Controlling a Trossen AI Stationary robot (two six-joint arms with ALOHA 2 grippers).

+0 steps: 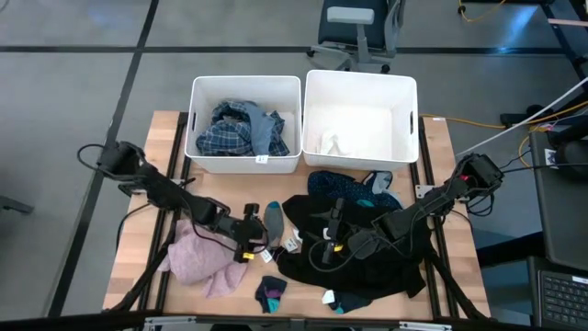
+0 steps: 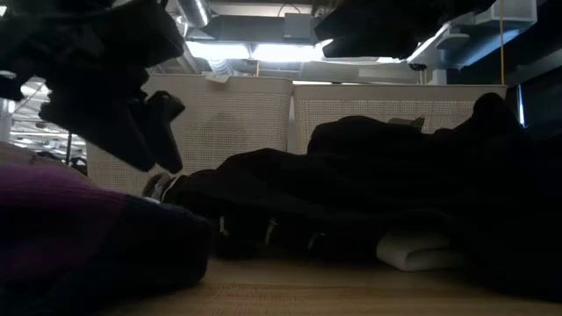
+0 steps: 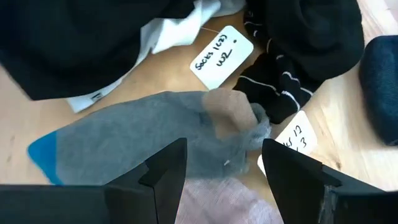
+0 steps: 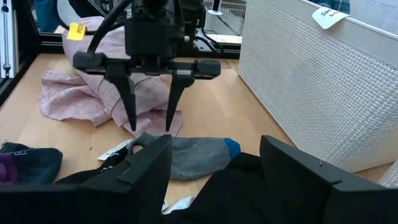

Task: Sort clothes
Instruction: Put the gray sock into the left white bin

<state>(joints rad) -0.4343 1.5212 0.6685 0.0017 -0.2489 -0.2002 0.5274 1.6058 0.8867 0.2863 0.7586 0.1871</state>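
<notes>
My left gripper [image 4: 151, 124] hangs partly open, holding nothing, just above the grey sock [image 3: 149, 134]; I should drop straight down and pinch mid-sock, clear of the pink top [image 4: 93, 87].

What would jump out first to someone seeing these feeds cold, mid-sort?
The big heap of black garments sprawled over the table's right half, with the right tool open above its left edge. Next, the left tool poised open over a grey sock with a blue toe, beside the crumpled pink fuzzy top. Behind them sit two white plastic bins: the left bin holds a blue plaid shirt.
</notes>
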